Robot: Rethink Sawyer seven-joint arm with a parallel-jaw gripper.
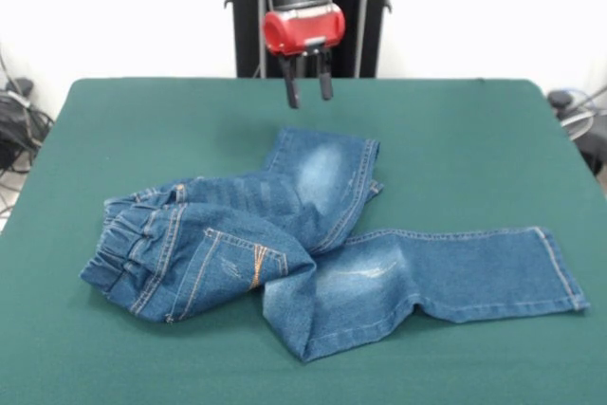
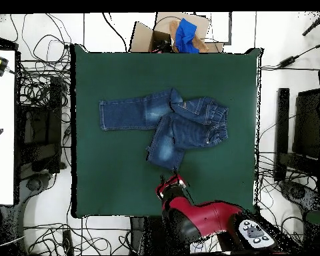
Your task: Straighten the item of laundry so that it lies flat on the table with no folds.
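We are hovering the gripper (image 1: pixel 309 92) over the table (image 1: pixel 455 139) near the robot-side edge, its two fingers apart and holding nothing. The jeans (image 1: pixel 313 234) are lying around the middle of the table, one leg stretched flat toward a side edge, the other folded back toward our edge. We judge we are lining up a grasp: next, descending onto that folded leg's hem and pulling it out straight.

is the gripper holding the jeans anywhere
No. The gripper hangs open above the table, clear of the jeans, with nothing between its fingers.
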